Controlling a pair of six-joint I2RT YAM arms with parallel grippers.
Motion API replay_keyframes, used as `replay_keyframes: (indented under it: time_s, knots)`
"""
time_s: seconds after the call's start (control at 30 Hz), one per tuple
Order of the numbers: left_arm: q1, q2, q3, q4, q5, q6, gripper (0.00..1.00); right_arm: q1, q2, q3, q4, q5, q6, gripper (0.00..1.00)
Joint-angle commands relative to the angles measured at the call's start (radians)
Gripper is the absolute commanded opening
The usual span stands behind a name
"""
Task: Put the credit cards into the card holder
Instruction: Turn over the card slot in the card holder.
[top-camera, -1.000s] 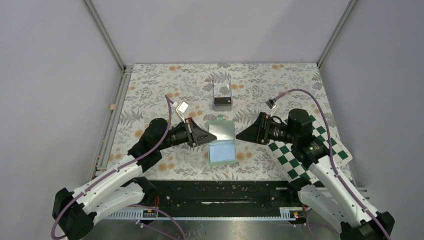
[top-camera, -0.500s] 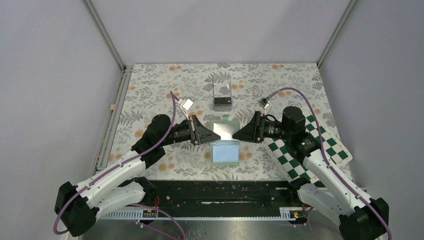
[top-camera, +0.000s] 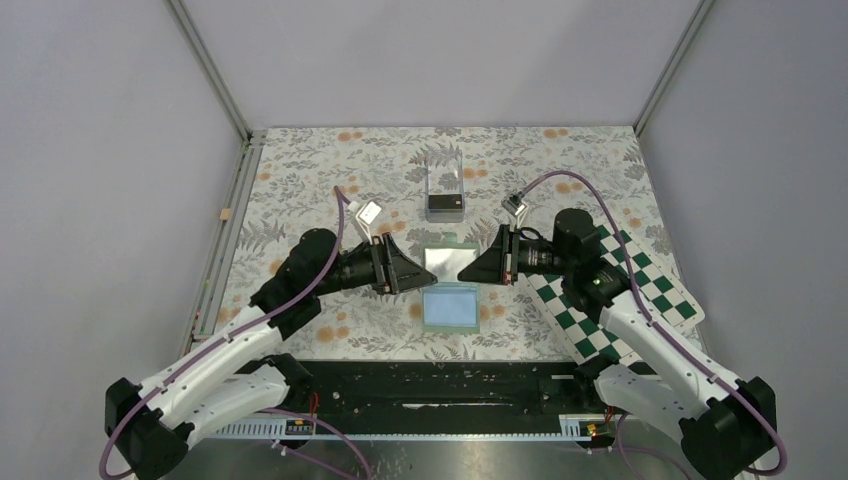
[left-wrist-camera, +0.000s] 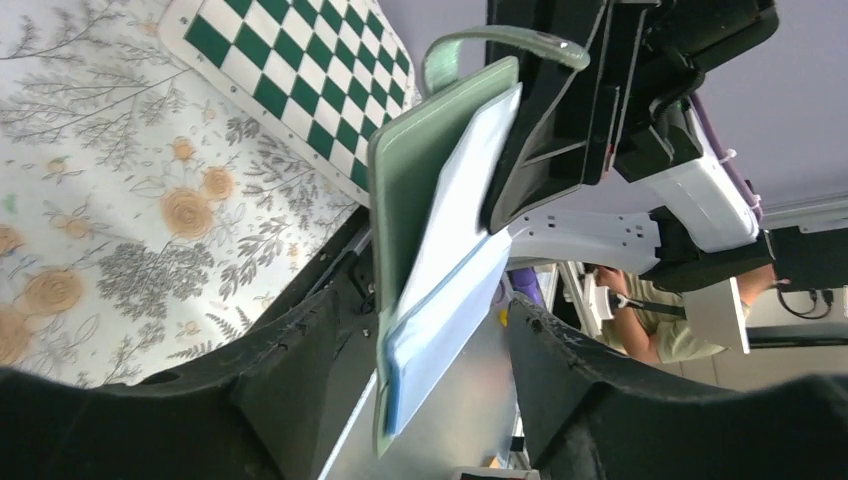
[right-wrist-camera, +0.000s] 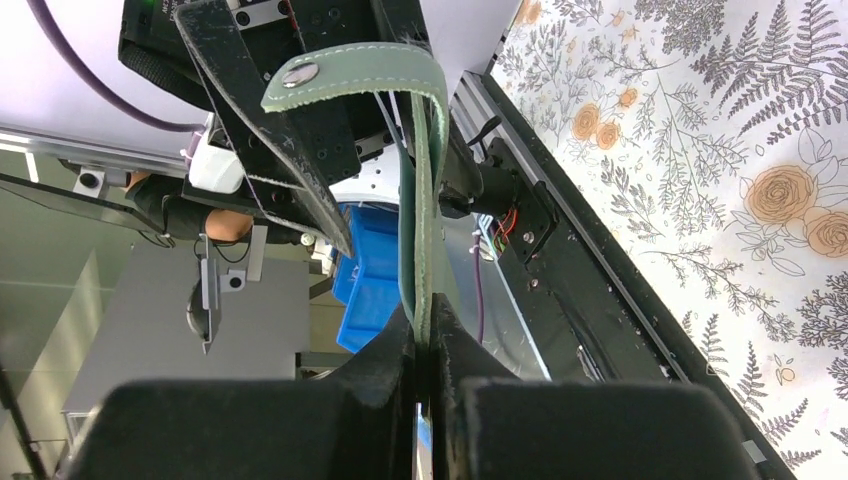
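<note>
The right gripper (right-wrist-camera: 421, 338) is pinched tight on one thin edge of the card holder (top-camera: 449, 306), its two fingers pressed together with the sage-green leaf between them. In the right wrist view the wallet is seen edge-on, rising straight away from the fingertips, and its snap strap (right-wrist-camera: 352, 66) curls over the far end, with the metal snap dot facing the camera.

The left gripper (left-wrist-camera: 432, 328) stands with its jaws well apart, one finger on each side of the wallet. I cannot tell whether either finger touches it. From this side the green outer face and the pale blue-grey inner pockets both show, layered and tilted.

From above, the card holder is held open above the middle of the floral table (top-camera: 300, 180), between the two gripper tips. Its long axis runs from the far side toward the arm bases. The far leaf sits between the grippers and the near leaf shows its pale pockets upward. It does not rest on the cloth.

The credit cards (top-camera: 445, 207) sit dark at the near end of a clear acrylic box (top-camera: 444, 176), just beyond the wallet. A green-and-white chequered board (top-camera: 655, 283) lies under the right arm.
</note>
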Motion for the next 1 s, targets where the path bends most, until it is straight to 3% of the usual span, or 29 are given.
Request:
replay_keyframes:
  time_s: [0.0, 0.33, 0.7, 0.97]
  knots:
    - [-0.001, -0.080, 0.062, -0.178, -0.098, 0.114, 0.63, 0.008, -0.056, 0.046, -0.024, 0.031, -0.046, 0.00]
    - [0.000, -0.105, 0.017, -0.247, -0.081, 0.133, 0.49, 0.008, -0.057, 0.050, -0.022, 0.034, -0.038, 0.00]
    - [-0.001, -0.085, 0.020, -0.287, -0.061, 0.162, 0.44, 0.008, -0.044, 0.054, 0.001, 0.034, -0.017, 0.00]
    - [-0.002, -0.085, 0.007, -0.200, -0.004, 0.139, 0.42, 0.008, -0.033, 0.050, 0.003, 0.028, -0.016, 0.00]
